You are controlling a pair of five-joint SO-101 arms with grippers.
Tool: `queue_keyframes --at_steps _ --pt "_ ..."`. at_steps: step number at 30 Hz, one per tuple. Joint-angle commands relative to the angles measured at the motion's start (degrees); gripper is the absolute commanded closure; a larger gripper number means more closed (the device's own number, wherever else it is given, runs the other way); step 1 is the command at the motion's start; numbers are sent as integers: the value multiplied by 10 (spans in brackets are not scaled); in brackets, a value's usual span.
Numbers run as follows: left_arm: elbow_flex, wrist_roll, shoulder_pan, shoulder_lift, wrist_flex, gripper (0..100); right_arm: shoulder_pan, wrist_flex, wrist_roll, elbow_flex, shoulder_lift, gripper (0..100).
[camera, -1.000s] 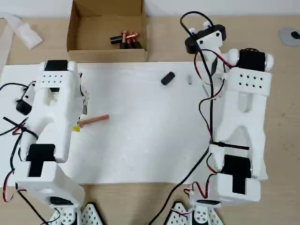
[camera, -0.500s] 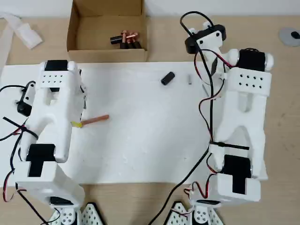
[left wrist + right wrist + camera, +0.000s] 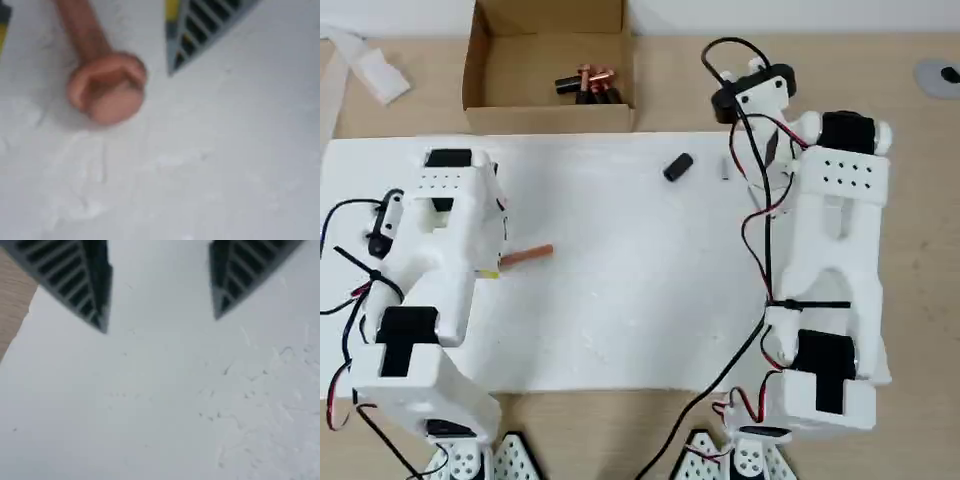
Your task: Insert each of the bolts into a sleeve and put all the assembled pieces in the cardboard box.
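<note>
One loose bolt [image 3: 527, 255], one loose sleeve [image 3: 678, 167], one cardboard box [image 3: 550, 118] with a cluster of assembled pieces [image 3: 588, 84] in its right part (maybe three, can't count them cleanly). Two arms. One small grey bit [image 3: 725, 170] sits just beside the sleeve.

White foam mat [image 3: 620, 310] on a wooden table [image 3: 670, 70]; box sits on the wood, touching the mat's far edge.

Your left gripper [image 3: 87, 52] is spread wide, low over the mat. The bolt shank lies between its fingers [image 3: 200, 30], the head poking past the tips, and neither finger presses on it. The bolt lies flat on the mat's left part, well apart from the sleeve.

Your right gripper [image 3: 160, 322] is spread too, grasping nothing, over bare mat at its edge. The sleeve lies on the mat's far part, near the right arm.
</note>
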Motion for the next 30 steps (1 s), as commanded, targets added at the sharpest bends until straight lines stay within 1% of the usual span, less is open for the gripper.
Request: queue_keyframes --at_steps 1,13,15,19,21,26,27,30 --pt "14 6 -1 -3 -34 767 2 -8 -5 -1 -33 831" --pt "100 4 -1 -3 -145 771 3 -8 -3 -1 -33 831" --pt "110 4 -1 -3 -150 814 3 -8 -3 -1 -33 831" --pt "113 2 -2 -3 -155 998 3 -7 -3 -1 -33 831" --pt "111 2 -4 -3 -155 980 3 -7 -3 -1 -33 831" --pt "109 1 -26 -3 -153 993 3 -7 -3 -1 -33 831" --pt "109 -5 -33 -4 -152 993 3 -7 -3 -1 -33 831" --pt "91 -57 -45 -8 -149 994 2 -7 -4 -1 -33 831"
